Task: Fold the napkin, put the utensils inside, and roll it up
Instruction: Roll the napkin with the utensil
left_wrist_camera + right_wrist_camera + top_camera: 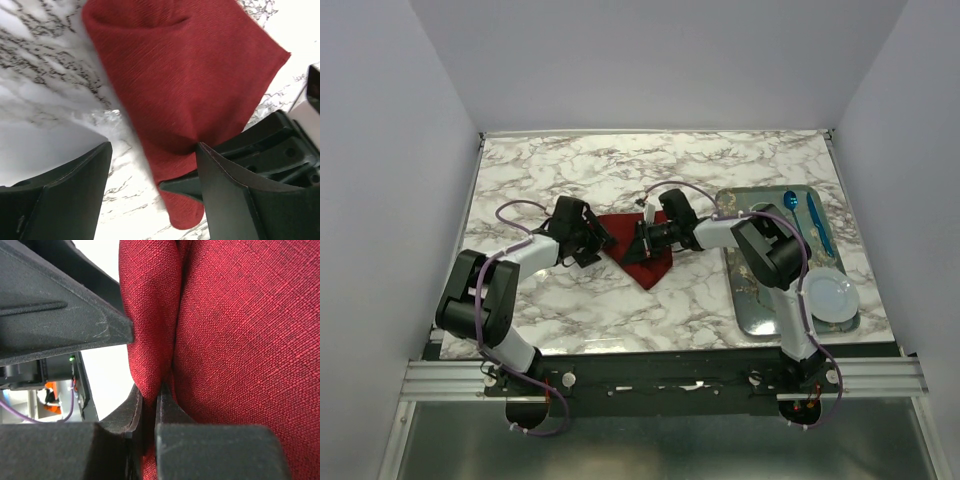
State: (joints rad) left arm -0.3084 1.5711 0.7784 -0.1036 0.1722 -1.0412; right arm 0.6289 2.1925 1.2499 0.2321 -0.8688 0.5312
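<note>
Napkin (646,262): dark red, folded to rough triangle, point toward near edge, lies mid-way across marble table (540,180), between 2 grippers. Right gripper (642,243) pinches raised fold of cloth, jaws nearly together. Left gripper (603,240) at napkin's left edge, jaws spread. Tray (745,310) at right carries white plate (830,295).

The right gripper (150,402) pinches a narrow fold of the red napkin (240,340) between its closed fingers. A black plastic part (50,315) sits just beside the fold, with a purple cable (20,416) beyond it.
</note>
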